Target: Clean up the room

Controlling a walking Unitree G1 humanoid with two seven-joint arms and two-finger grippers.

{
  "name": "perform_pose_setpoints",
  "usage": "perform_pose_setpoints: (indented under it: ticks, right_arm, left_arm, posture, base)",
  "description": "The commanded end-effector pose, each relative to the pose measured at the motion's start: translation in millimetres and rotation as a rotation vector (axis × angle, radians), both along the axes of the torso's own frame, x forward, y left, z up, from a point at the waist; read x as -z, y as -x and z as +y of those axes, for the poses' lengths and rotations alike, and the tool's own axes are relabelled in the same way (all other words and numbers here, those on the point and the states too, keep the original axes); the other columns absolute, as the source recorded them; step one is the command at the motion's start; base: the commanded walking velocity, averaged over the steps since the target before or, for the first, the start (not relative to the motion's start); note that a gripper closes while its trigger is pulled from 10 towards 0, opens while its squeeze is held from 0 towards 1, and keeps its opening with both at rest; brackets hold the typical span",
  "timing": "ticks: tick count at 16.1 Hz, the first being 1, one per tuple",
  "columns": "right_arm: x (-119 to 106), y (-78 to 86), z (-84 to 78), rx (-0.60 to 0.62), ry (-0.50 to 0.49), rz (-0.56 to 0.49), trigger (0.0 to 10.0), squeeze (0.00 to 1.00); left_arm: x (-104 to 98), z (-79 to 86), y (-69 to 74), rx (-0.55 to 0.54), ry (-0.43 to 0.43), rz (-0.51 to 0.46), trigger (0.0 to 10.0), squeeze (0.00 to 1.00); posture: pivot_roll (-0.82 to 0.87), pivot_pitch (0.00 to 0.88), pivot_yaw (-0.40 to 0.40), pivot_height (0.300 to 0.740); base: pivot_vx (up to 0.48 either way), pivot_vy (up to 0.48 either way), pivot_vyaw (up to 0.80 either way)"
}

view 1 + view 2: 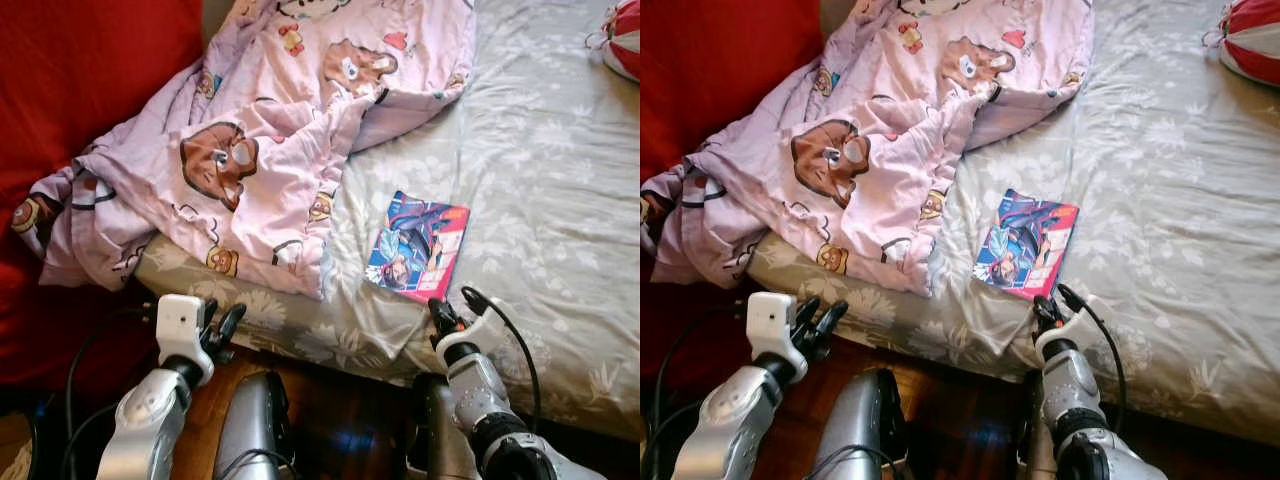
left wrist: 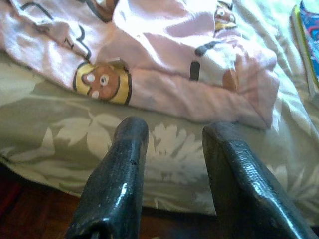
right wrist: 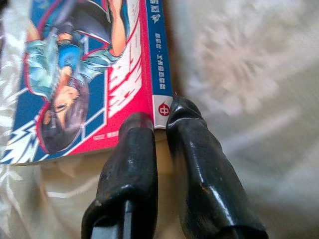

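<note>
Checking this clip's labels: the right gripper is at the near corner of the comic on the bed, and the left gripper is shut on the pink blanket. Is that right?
One error: the left gripper is open and grips nothing, short of the pink blanket, as the left wrist view shows. The right gripper is indeed at the comic's near corner, on the bed.

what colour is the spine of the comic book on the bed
Blue, with a white patch at the near end, on the comic book; clearest in the right wrist view.
</note>
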State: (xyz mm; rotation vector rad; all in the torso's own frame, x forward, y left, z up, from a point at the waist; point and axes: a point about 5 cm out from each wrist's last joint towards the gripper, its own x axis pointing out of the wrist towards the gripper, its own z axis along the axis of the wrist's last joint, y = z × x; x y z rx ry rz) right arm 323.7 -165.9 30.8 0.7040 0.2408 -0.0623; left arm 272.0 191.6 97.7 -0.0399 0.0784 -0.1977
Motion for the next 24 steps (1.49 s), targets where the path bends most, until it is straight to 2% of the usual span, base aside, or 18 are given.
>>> perform_pose_setpoints:
  ticks: [1,4,5,6,7,8,9,10,12,14,15,17,20,22,24]
  right_arm:
    - [-4.3,-2.5,10.0,-0.05,0.054,-0.033,0.0,0.0]
    - [-16.2,-6.4,10.3,-0.057,0.094,-0.135,0.0,0.0]
    - [-20.0,-6.7,6.0,-0.034,0.101,-0.166,0.0,0.0]
    - [-20.9,-6.6,5.1,-0.032,0.117,-0.173,0.0,0.0]
    - [-23.0,-1.0,5.1,-0.064,0.289,-0.213,0.0,0.0]
    - [-23.7,0.4,5.9,-0.067,0.314,-0.224,0.0,0.0]
    - [-28.8,4.6,9.6,-0.088,0.378,-0.274,5.8,0.0]
    - [-31.8,5.1,11.9,-0.115,0.434,-0.292,10.0,0.0]
    - [-39.3,8.4,13.3,-0.115,0.473,-0.336,10.0,0.0]
    - [-41.1,9.4,5.5,-0.068,0.551,-0.311,10.0,0.0]
    - [-40.5,10.0,-0.7,-0.038,0.557,-0.292,10.0,0.0]
    - [-44.8,10.4,-5.8,-0.004,0.56,-0.299,10.0,0.0]
    - [-43.1,10.6,-7.4,0.018,0.586,-0.255,10.0,0.0]
    - [-40.5,13.9,-5.7,0.014,0.579,-0.247,10.0,0.0]
    - [-37.9,15.8,-6.1,0.016,0.588,-0.228,10.0,0.0]
  left_arm:
    - [7.7,3.0,-0.7,-0.018,-0.001,0.022,10.0,0.0]
    - [11.9,3.8,-8.4,-0.028,0.001,0.023,10.0,0.0]
    - [15.4,4.2,-14.1,-0.036,0.005,0.028,10.0,0.0]
    - [16.6,4.4,-16.2,-0.04,0.007,0.029,10.0,0.0]
    - [23.3,6.3,-19.3,-0.059,0.019,0.04,10.0,0.0]
    - [25.1,6.6,-19.8,-0.062,0.022,0.043,10.0,0.0]
    - [31.8,8.0,-20.4,-0.075,0.028,0.057,10.0,0.0]
    - [39.5,8.5,-21.6,-0.085,0.027,0.082,10.0,0.0]
    - [57.0,12.7,-16.4,-0.119,0.034,0.142,10.0,0.0]
    - [76.9,20.3,-7.2,-0.184,0.072,0.222,10.0,0.0]
    - [90.1,24.8,1.5,-0.202,0.05,0.279,10.0,0.0]
    - [101.2,30.7,8.9,-0.235,0.062,0.328,10.0,0.0]
    - [110.0,32.0,12.8,-0.243,0.036,0.368,10.0,0.0]
    - [125.4,28.3,25.9,-0.243,0.032,0.446,10.0,0.0]
    - [138.9,23.4,41.3,-0.179,-0.025,0.52,10.0,0.0]
  posture:
    - [0.17,0.207,0.07,0.59]
    - [0.16,0.154,0.058,0.59]
    - [0.15,0.13,0.051,0.59]
    - [0.14,0.115,0.047,0.59]
    - [0.13,0.083,0.032,0.59]
    - [0.12,0.078,0.03,0.59]
    - [0.11,0.054,0.021,0.59]
    - [0.1,0.019,0.012,0.59]
    - [0.09,0.0,-0.004,0.59]
    - [0.09,0.0,-0.015,0.59]
    - [0.1,0.0,-0.019,0.59]
    - [0.09,0.0,-0.018,0.59]
    - [0.09,0.0,-0.021,0.625]
    - [0.08,0.0,-0.016,0.655]
    - [0.07,0.0,-0.007,0.685]
  base:
    - [0.0,0.0,0.0]
    - [0.0,0.0,0.0]
    - [0.0,0.0,0.0]
    - [0.0,0.0,0.0]
    - [0.0,0.0,0.0]
    - [0.0,0.0,0.0]
    - [0.0,0.0,0.0]
    - [0.0,0.0,0.0]
    - [0.0,0.0,0.0]
    - [0.0,0.0,0.0]
    - [0.0,0.0,0.0]
    - [0.0,0.0,0.0]
    - [0.0,0.0,0.0]
    - [0.0,0.0,0.0]
    - [0.0,0.0,0.0]
